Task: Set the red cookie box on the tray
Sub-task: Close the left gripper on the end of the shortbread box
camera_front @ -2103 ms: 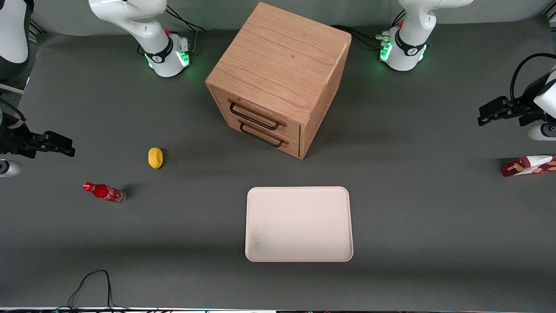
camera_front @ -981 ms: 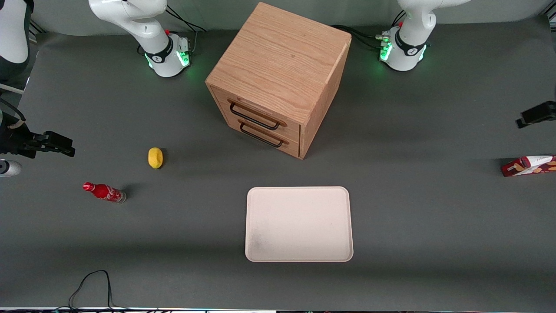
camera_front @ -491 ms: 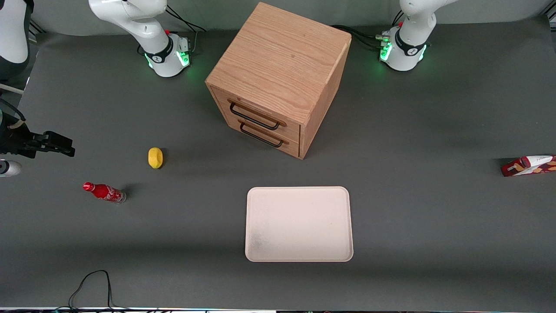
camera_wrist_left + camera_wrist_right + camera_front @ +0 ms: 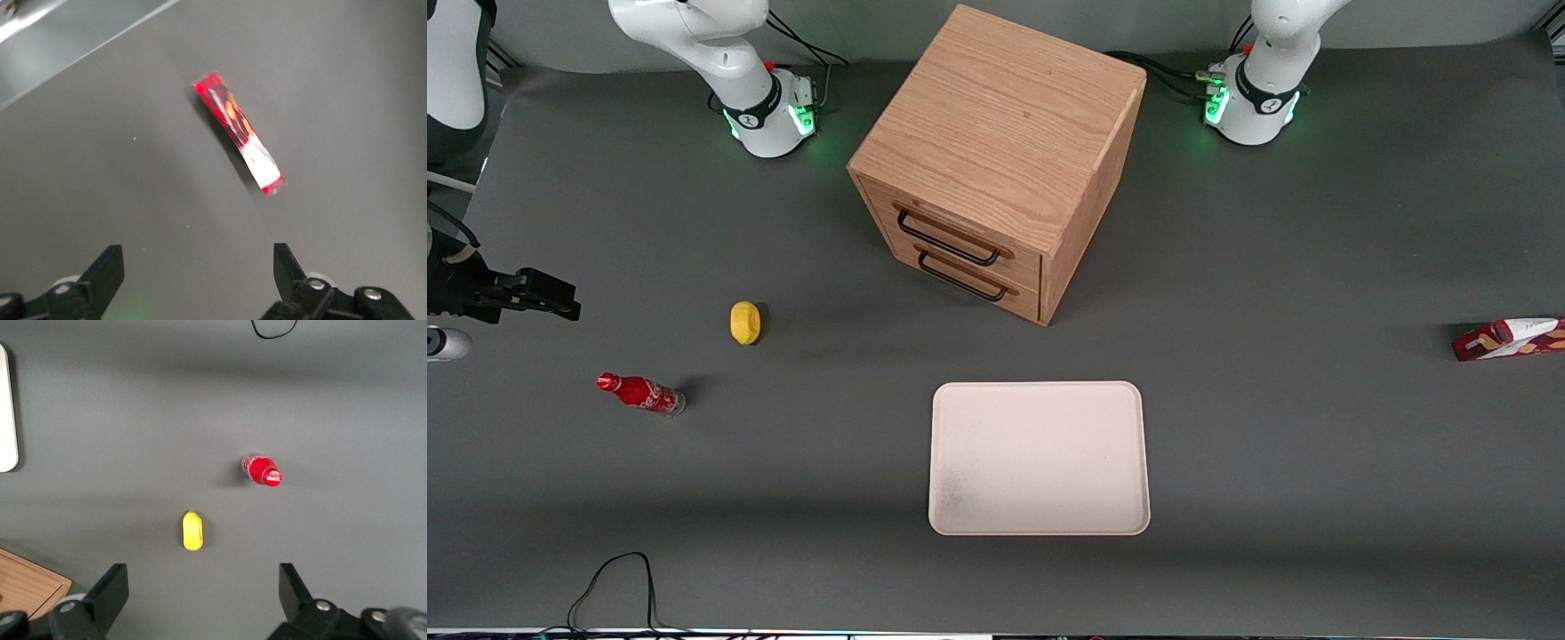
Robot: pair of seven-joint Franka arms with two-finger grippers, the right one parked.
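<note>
Gripper: I see my left gripper (image 4: pixel 199 280) only through its own wrist camera; it is out of the front camera's sight. It hangs above bare grey tabletop (image 4: pixel 1316 427) with its two fingers (image 4: pixel 107 270) spread wide apart and nothing between them.

Red cookie box: I find the red cookie box (image 4: pixel 239 131) lying flat on the tabletop below the gripper, apart from the fingers and untouched. In the front view only its white-banded end (image 4: pixel 1510 338) shows, right at the table's edge at the working arm's end, cut off by the edge of the view.

Tray: the cream tray (image 4: pixel 1039 458) sits near the tabletop's edge closest to the front camera, about midway along it, well apart from the box. Nothing lies on it.

Drawer cabinet: a wooden two-drawer cabinet (image 4: pixel 996 160) stands mid-table, farther from the front camera than the tray, turned at an angle, both drawers closed.

Soda bottle: a small red bottle (image 4: pixel 640 393) lies toward the parked arm's end of the tabletop.

Yellow object: a small yellow item (image 4: pixel 744 322) rests near the bottle, a little farther from the front camera. I cannot tell what it is.

Cable: a black cable loop (image 4: pixel 614 587) lies at the tabletop's edge nearest the front camera, toward the parked arm's end.
</note>
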